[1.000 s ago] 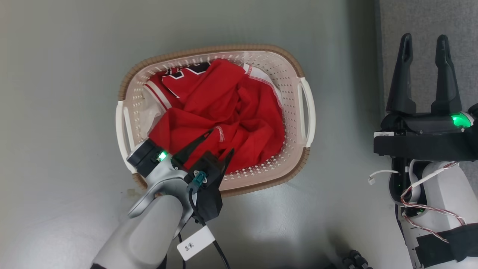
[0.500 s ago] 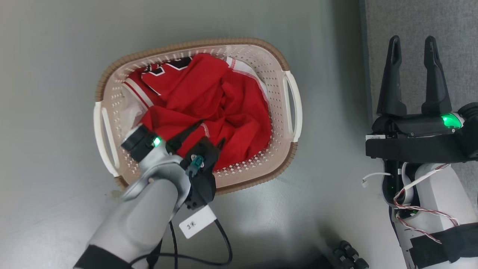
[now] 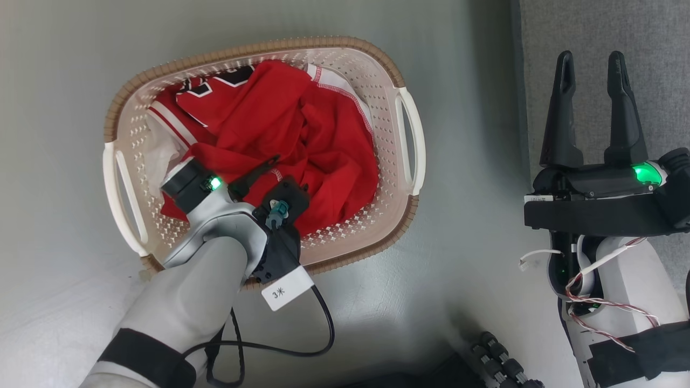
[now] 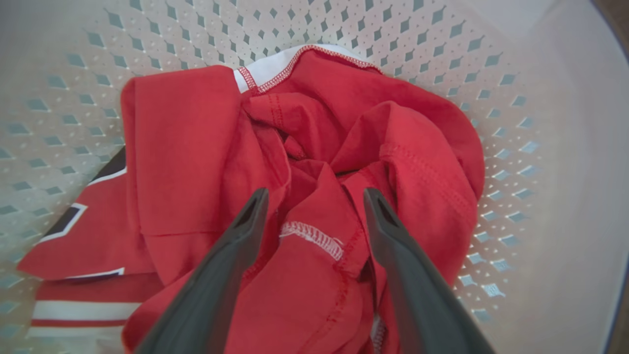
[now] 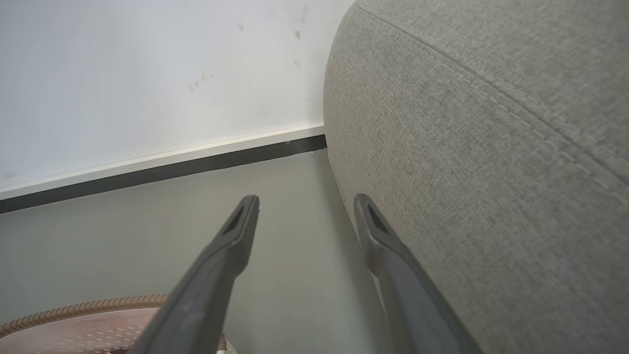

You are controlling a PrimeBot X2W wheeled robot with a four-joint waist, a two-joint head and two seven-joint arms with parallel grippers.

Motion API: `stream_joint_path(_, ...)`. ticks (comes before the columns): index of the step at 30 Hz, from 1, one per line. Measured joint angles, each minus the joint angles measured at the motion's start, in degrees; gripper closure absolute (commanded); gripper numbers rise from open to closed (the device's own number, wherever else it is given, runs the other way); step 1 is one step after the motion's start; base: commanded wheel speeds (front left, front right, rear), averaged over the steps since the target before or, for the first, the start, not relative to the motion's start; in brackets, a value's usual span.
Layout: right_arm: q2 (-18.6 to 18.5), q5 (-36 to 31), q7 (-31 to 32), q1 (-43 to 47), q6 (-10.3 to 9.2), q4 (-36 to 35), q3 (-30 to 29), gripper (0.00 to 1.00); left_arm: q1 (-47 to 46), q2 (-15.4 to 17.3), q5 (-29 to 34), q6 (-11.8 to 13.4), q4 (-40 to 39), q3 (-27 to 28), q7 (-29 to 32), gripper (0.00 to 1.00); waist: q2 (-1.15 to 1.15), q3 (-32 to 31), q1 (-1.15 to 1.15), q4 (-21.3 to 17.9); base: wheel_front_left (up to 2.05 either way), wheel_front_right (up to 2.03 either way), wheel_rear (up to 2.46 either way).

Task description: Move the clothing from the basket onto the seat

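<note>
The fingers (image 3: 257, 171) of our left gripper (image 3: 288, 173) stand spread, tips hovering just above the clothing (image 3: 302, 118) inside the basket (image 3: 259, 47). Between them lies a soft, light stitched hem (image 4: 312, 233), our pick for pinching. Our right gripper (image 5: 305, 199) gapes empty, the seat (image 5: 491, 147) beside it.

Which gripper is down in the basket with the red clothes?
The left gripper: its open fingers straddle a fold of the clothing inside the basket; the right gripper hangs open beside the sofa.
</note>
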Motion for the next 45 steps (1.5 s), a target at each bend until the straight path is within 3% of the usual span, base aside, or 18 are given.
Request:
stream_joint_path(9, 0.4, -0.2, 0.0, -0.2, 0.42, 0.1, 0.0, 0.0, -2.6, -0.1, 0.4, 1.1, 3.7, -0.1, 0.8, 0.0, -0.01, 1.2, -0.01, -0.8, 0.0, 0.0, 0.0)
stream_joint_path(12, 0.4, -0.3, 0.0, -0.2, 0.44, 0.1, -0.1, 0.0, -3.1, -0.2, 0.4, 1.6, 4.3, -0.1, 0.9, 0.67, -0.01, 1.4, -0.01, -0.9, 0.0, 0.0, 0.0)
stream_joint_path(13, 0.4, -0.4, 0.0, -0.2, 0.49, 0.2, -0.1, 0.0, -3.1, -0.2, 0.4, 1.6, 4.6, -0.1, 1.3, 0.78, -0.01, 1.4, -0.01, -1.0, 0.0, 0.0, 0.0)
stream_joint_path(14, 0.5, -0.4, 0.0, -0.2, 0.52, 0.2, -0.1, 0.0, -3.1, -0.3, 0.4, 1.8, 4.9, -0.1, 1.3, 1.0, -0.01, 1.5, -0.01, -1.0, 0.0, 0.0, 0.0)
stream_joint_path(24, 0.6, -0.4, 0.0, -0.2, 0.7, 1.1, -2.5, 0.0, -3.9, -0.7, -0.5, 2.5, 5.7, -0.1, -1.1, 1.0, -0.01, 0.9, -0.01, 0.2, 0.0, 0.0, 0.0)
stream_joint_path(35, 0.2, -1.1, 0.0, -1.1, 1.43, 4.7, -4.2, 0.0, -1.7, -1.0, -9.2, 3.6, 0.6, 1.5, -5.8, 1.0, -0.01, -2.9, -0.01, 3.1, 0.0, 0.0, 0.0)
stream_joint_path(45, -1.4, -2.4, 0.0, -0.1, 2.22, 8.8, -6.0, 0.0, 4.2, -1.1, -17.3, 4.4, -6.7, -0.6, -6.8, 1.0, -0.01, -9.4, -0.01, 6.3, 0.0, 0.0, 0.0)
